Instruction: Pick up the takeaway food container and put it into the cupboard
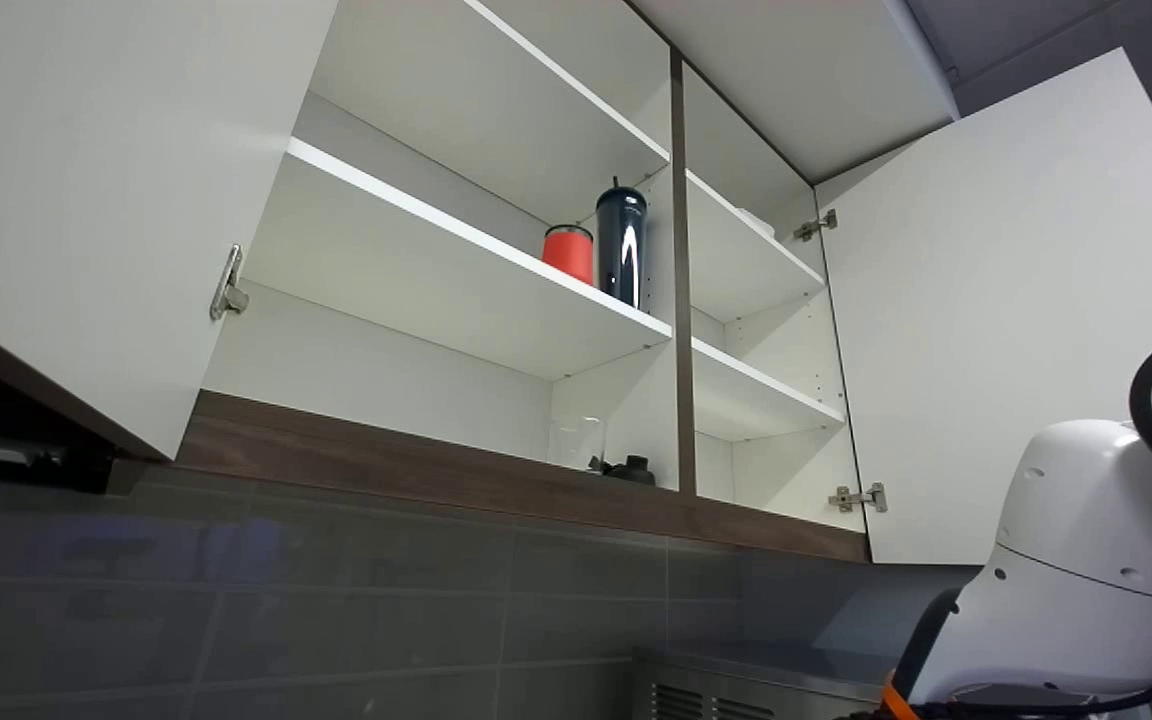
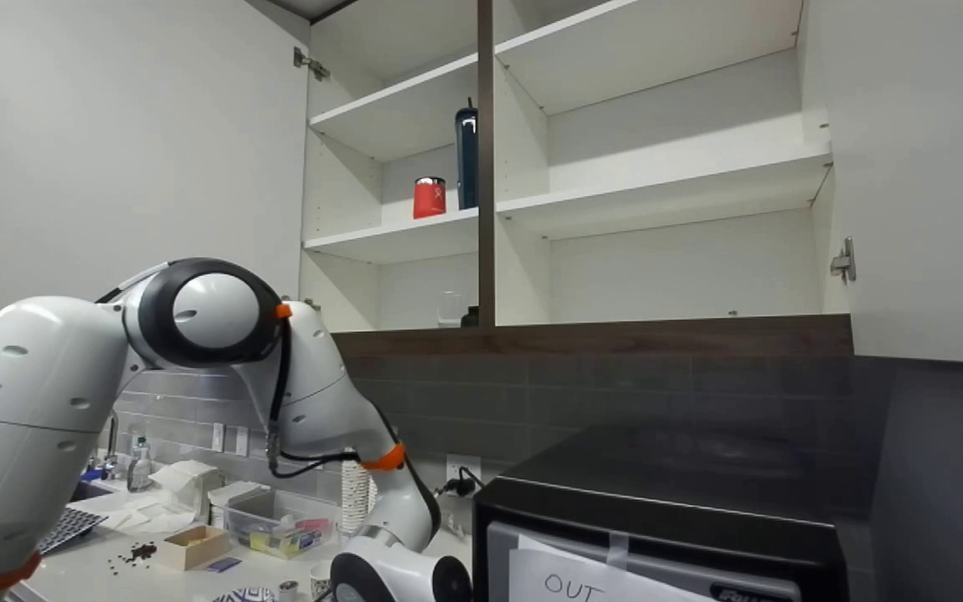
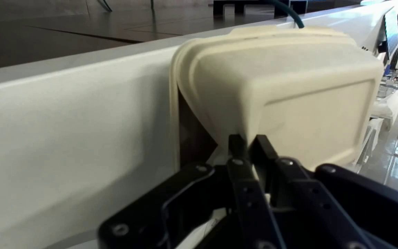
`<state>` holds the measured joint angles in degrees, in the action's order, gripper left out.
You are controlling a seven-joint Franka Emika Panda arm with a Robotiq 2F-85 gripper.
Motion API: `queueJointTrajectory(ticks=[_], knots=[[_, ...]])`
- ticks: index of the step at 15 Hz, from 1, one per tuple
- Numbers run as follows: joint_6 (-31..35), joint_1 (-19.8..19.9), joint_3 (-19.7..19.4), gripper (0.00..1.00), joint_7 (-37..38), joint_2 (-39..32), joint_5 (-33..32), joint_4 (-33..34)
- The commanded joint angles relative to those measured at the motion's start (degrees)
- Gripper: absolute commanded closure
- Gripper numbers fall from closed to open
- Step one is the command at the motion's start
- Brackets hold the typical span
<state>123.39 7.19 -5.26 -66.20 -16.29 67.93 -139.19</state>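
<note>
I see a red cup [image 1: 568, 255] just beside a tall dark bottle [image 1: 621, 245], with a clear glass [image 1: 576, 443] lower down. On the table [image 2: 147, 587], a see-through tub [image 2: 242, 528] sits near a tan box [image 2: 204, 553] and some brown bits [image 2: 143, 551]. Paper [image 2: 540, 577] is taped to a black machine [image 2: 657, 472].

two cameras toward opposite ends of the cupboard [image 1: 416, 452], one behind the gripper [image 3: 249, 141]
in an exterior view the lens tilts steeply up from below, robot arm [image 1: 1086, 570] at right; in an exterior view the aim is more level, over a black appliance [image 2: 665, 527]. both exterior views share the red tumbler [image 1: 568, 255] and dark blue bottle [image 1: 621, 245]. the wrist view faces the takeaway food container [image 3: 288, 93] from close up.
</note>
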Motion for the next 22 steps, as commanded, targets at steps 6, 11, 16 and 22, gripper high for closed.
queueJointTrajectory(ticks=[6, 11, 16, 22], knots=[[-0.94, -0.36, -0.37, 0.97, 1.01, 10.75, -5.85, -5.53], [-1.40, -0.67, -0.32, 0.97, 3.18, 21.08, -9.15, -8.79], [-0.60, -0.92, -0.44, 0.87, 2.88, 21.77, -8.50, -7.63], [-2.14, -0.73, -0.88, 0.97, 2.01, 27.04, -7.65, -8.33]])
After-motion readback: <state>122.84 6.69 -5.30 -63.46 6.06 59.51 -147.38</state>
